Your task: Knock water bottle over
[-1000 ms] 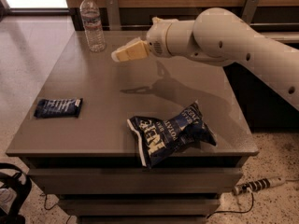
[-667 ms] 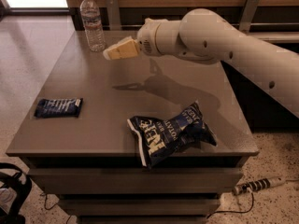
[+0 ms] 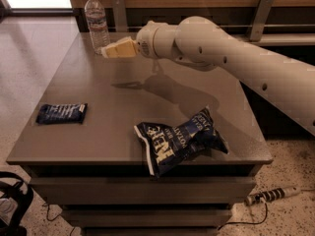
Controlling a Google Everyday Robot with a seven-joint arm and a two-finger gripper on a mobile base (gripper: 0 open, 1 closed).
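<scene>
The water bottle (image 3: 97, 23) is a small clear ribbed bottle with a white cap and a pale label band. It stands upright near the table's far left corner. My gripper (image 3: 109, 50) is at the end of the white arm that reaches in from the right. Its pale fingertips are just right of the bottle's lower half, at or very near touching it.
A dark blue chip bag (image 3: 178, 139) lies near the front edge of the grey table (image 3: 123, 102). A small dark blue snack packet (image 3: 62, 113) lies at the left. A wooden wall with metal brackets runs behind the table. A power strip (image 3: 270, 195) lies on the floor at the right.
My gripper has moved left across the table toward the water bottle and is now right beside it. The bottle still stands upright.
</scene>
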